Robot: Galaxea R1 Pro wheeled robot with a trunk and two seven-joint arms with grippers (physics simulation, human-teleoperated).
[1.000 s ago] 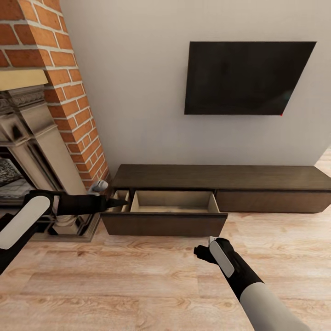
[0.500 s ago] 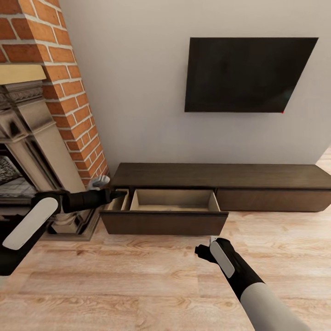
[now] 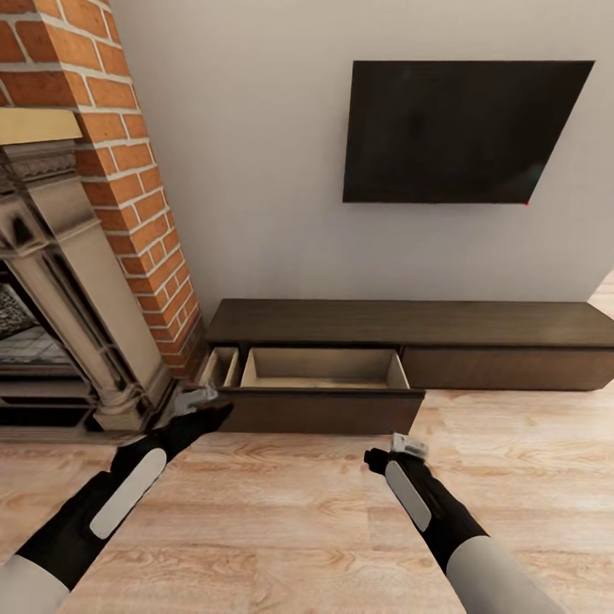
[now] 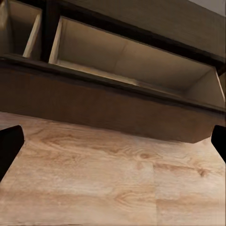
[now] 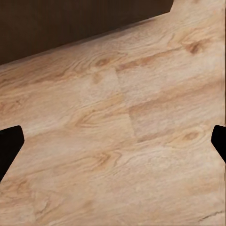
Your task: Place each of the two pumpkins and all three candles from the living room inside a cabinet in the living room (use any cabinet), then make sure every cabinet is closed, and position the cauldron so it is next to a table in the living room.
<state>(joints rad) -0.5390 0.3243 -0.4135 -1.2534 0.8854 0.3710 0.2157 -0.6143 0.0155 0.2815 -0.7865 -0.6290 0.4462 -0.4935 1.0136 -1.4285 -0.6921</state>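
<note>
The long, low dark-brown cabinet stands against the wall. Its left drawer is pulled out, with a narrow side compartment beside a wide one. In the left wrist view the drawer shows bare tan walls, and its front panel hides the floor inside. My left gripper hovers open just in front of the drawer's left corner, its fingertips spread wide. My right gripper is open over the wood floor, short of the drawer front. The pumpkins, candles, cauldron and table are out of view.
A brick chimney and a stone fireplace surround stand close on the left, beside the cabinet's end. A black TV hangs on the wall above the cabinet. Light wood floor stretches between me and the cabinet.
My left arm has drawn back from the drawer's narrow left compartment and dropped low in front of the drawer. The right arm has barely moved. The view shifted slightly.
</note>
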